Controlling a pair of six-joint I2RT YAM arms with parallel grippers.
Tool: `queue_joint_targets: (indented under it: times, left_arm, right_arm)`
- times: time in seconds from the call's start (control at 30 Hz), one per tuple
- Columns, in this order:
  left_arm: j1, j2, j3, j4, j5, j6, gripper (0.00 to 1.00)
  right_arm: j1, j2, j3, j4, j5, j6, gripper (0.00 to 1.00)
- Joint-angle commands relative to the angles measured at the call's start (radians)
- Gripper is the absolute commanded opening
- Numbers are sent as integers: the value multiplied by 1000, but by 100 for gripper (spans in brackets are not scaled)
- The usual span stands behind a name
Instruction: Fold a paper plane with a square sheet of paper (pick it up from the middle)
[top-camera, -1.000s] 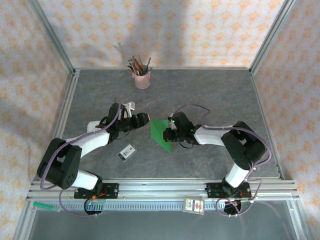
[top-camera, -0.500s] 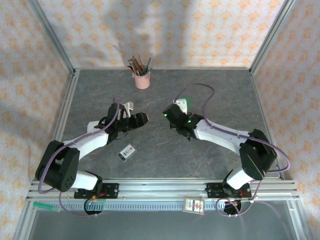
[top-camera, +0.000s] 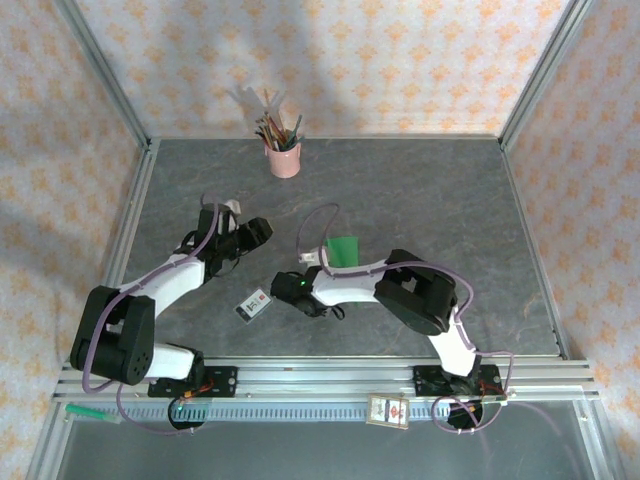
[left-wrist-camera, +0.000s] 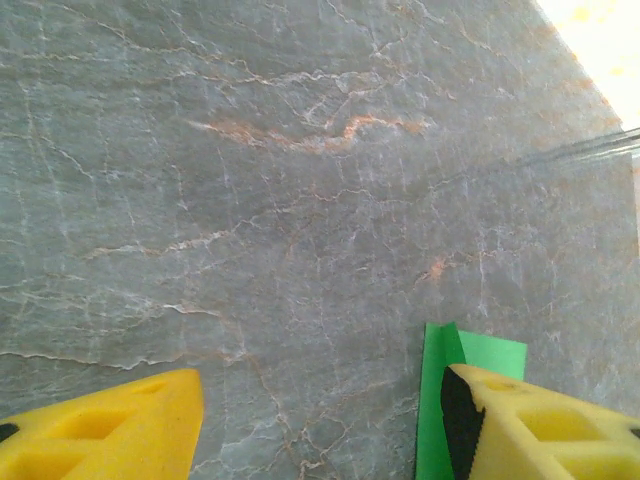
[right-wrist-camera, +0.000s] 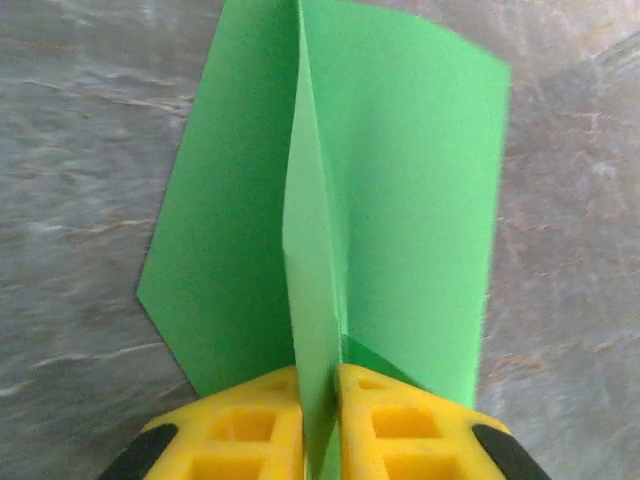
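Holding anything in your right gripper at this moment?

Yes; I am pinching the folded green paper by its raised centre crease; my two yellow fingers are pressing on that crease from both sides, and the two flaps are spreading out to the left and right of it.

And where is this paper sitting on the table?

Seen from above, it is showing near the middle, just beside my right forearm; I cannot tell if it is touching the stone or hanging a little over it.

What is your left gripper doing?

It is standing wide apart with nothing between its fingers, over grey stone; a corner of the paper is showing beside one finger; a small white card is lying nearer my bases, apart from the paper.
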Motion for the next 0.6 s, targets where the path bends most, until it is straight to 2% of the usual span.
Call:
queue_joint_targets:
  times: [0.0, 0.07, 0.33, 0.47, 0.57]
  left_arm:
    - [5, -44, 14, -30, -15, 25, 66]
    - [4, -57, 12, -32, -11, 29, 66]
    - [3, -64, 5, -40, 15, 40, 65]
    - [5, -62, 0, -38, 13, 42, 65]
    - [4, -59, 2, -41, -2, 45, 65]
  right_arm:
    - [14, -2, 58, -15, 1, 43, 19]
    - [17, -13, 63, -7, -9, 40, 18]
    - [-12, -151, -4, -28, 40, -9, 2]
    - [-59, -231, -54, -79, 98, -56, 0]
    - [-78, -235, -39, -196, 214, -46, 0]
